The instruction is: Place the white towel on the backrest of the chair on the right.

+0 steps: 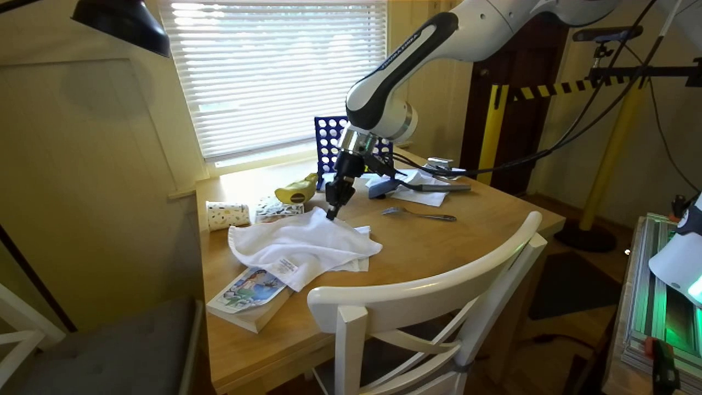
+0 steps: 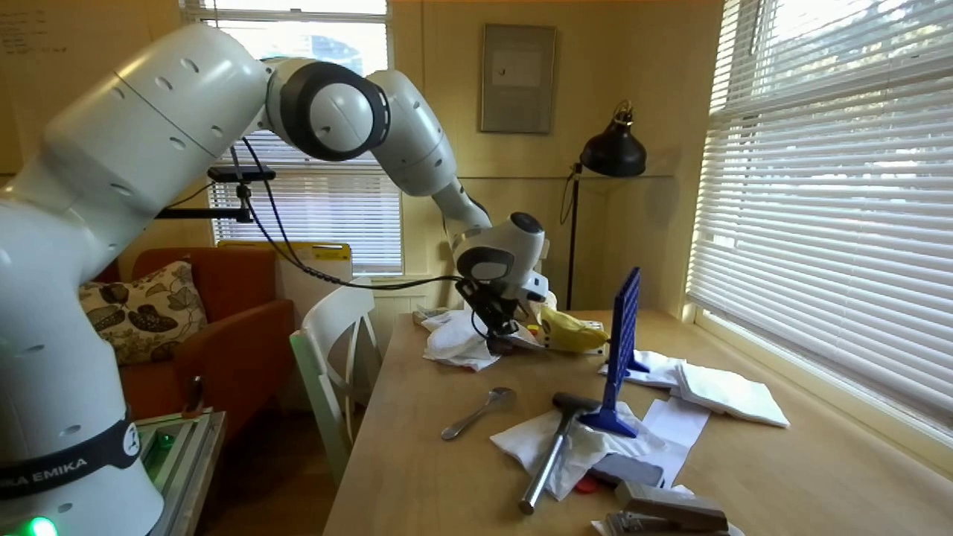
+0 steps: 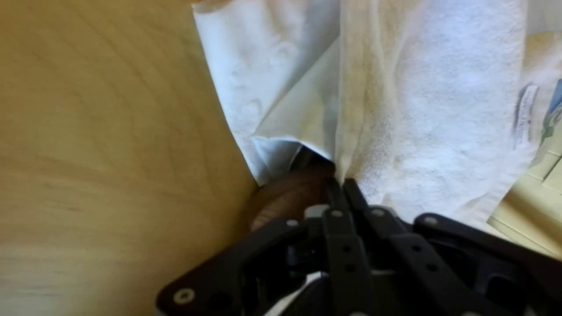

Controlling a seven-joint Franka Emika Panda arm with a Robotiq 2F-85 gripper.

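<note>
The white towel [image 1: 307, 241] lies crumpled on the table, partly over a printed book, with its upper edge pulled up to a small peak. It also shows in an exterior view [image 2: 456, 339] and fills the right of the wrist view [image 3: 448, 101]. My gripper [image 1: 331, 215] is at that peak. In the wrist view its fingertips [image 3: 342, 182] are nearly together, with the towel's edge pinched between them. The white chair [image 1: 428, 299] stands at the table's near edge, its curved top rail bare; its backrest also shows in an exterior view [image 2: 335, 313].
A white paper sheet [image 1: 359, 264] lies under the towel, beside the book [image 1: 252, 296]. A cup [image 1: 227, 215], yellow banana-like thing [image 1: 299, 191], blue grid rack [image 1: 327, 144], fork [image 1: 419, 214] and hammer [image 2: 547, 454] are on the table. A brownish blurred shape [image 3: 290, 193] is beside the fingertips.
</note>
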